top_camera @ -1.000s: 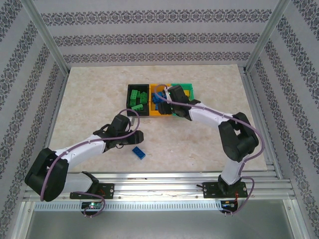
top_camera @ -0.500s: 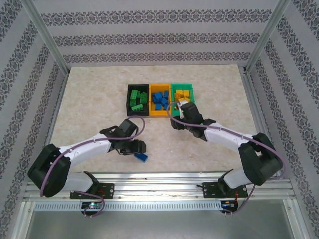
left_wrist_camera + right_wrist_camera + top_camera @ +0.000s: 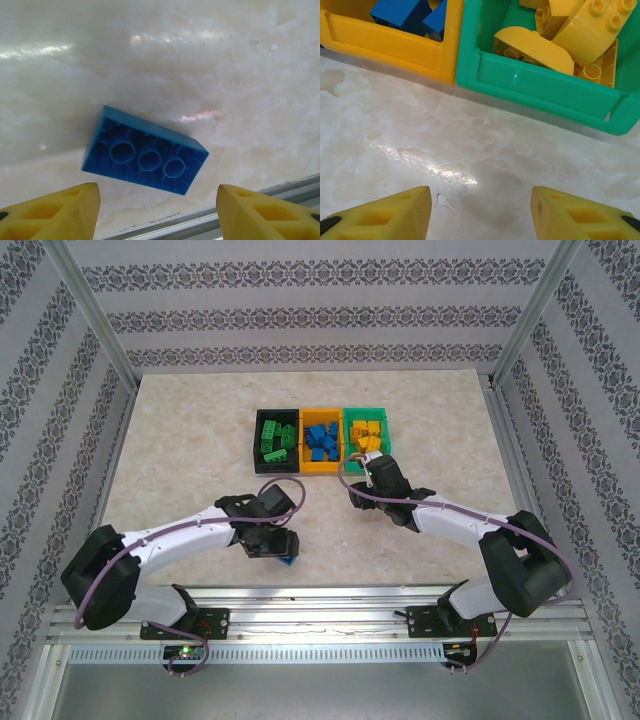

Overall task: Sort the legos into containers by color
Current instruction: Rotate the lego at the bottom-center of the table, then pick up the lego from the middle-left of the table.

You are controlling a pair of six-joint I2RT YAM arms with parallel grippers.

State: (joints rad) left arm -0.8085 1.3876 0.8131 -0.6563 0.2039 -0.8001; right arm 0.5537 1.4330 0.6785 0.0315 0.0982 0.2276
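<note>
From above, the orange rectangular plastic bin holds blue bricks, with a black bin of green bricks on its left and a green bin of yellow bricks on its right. One small blue studded plastic brick lies well away from the orange bin, toward the arm bases, under the left gripper.

In the left wrist view its yellow fingers are spread wide either side of the brick, not touching it, and the brick lies hollow side up. It is probably light, stiff and slick — best pinched across its long flat walls, mid-length.

In the right wrist view the right gripper gapes empty, just before the orange bin's near right corner.
</note>
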